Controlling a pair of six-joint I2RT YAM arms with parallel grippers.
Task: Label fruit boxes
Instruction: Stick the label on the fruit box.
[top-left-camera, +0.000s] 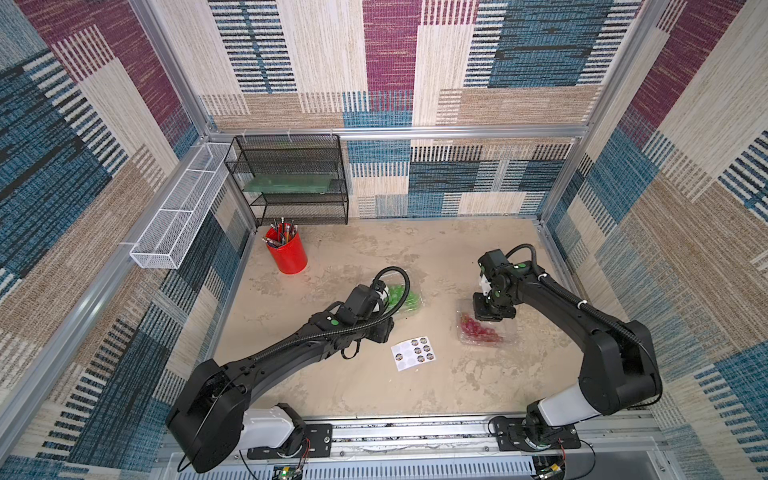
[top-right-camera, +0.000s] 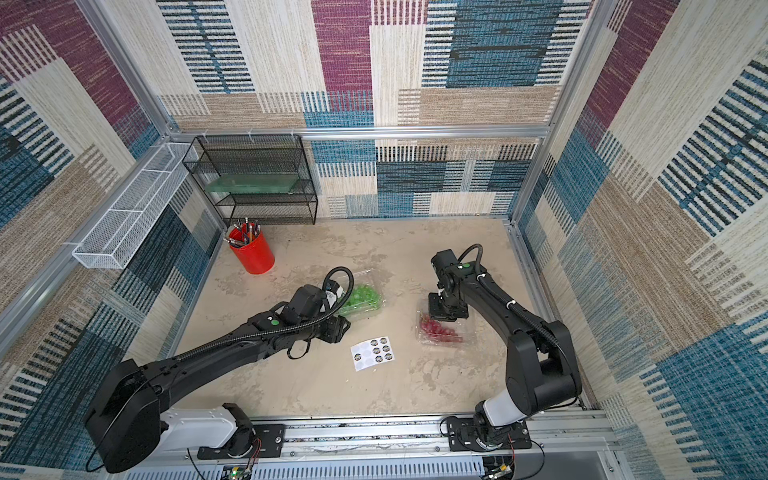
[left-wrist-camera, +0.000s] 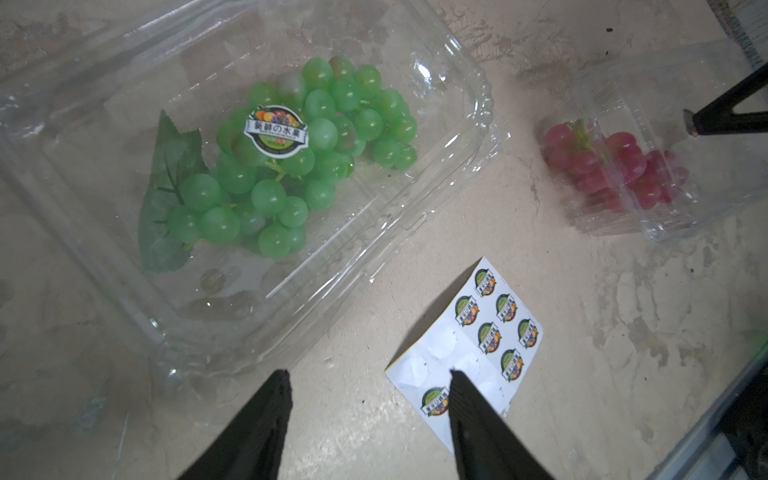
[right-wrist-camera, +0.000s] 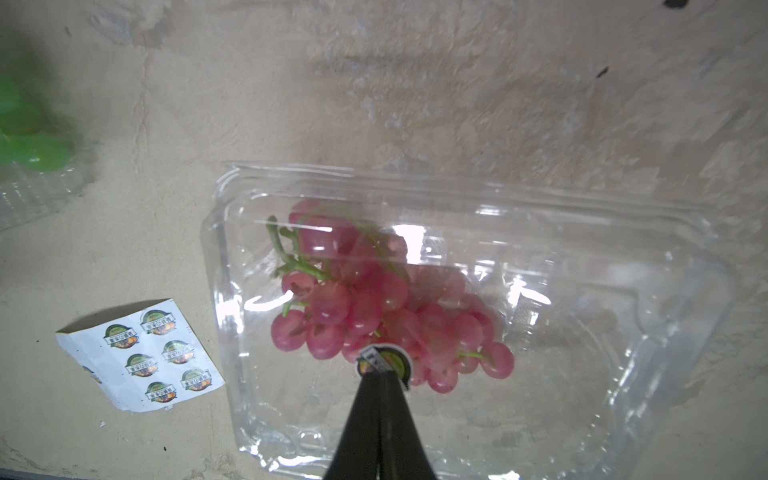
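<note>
**Fig. Right claw pinching a sticker above the red-grape box**

The red-grape box (right-wrist-camera: 582, 332), a clear clamshell, lies on the table (top-left-camera: 374, 395) towards the robot's right, directly under the right arm's wrist in both top views. The right gripper (right-wrist-camera: 379, 374) points down over it. Its jaws are pressed together on the edge of a round sticker (right-wrist-camera: 384, 360), which sits above the red bunch near the middle of the box's clear top. From this angle it is not certain whether the sticker already touches the plastic.

The green-grape box (left-wrist-camera: 395, 232) lies near mid-table, well apart from the red one, partly hidden by the left arm in both top views. It carries a printed label (left-wrist-camera: 275, 133) on its clear top, over the grapes.

The left gripper (left-wrist-camera: 369, 376) hangs with its jaws spread and nothing between them, over the table just beside the green-grape box.

The sticker sheet (top-left-camera: 415, 353) lies flat between the two boxes, nearer the robot's base. It shows several printed stickers and some blank round patches.

At the far left corner stand a red pencil cup (top-left-camera: 289, 253) and a black mesh shelf (top-left-camera: 291, 178).
</note>
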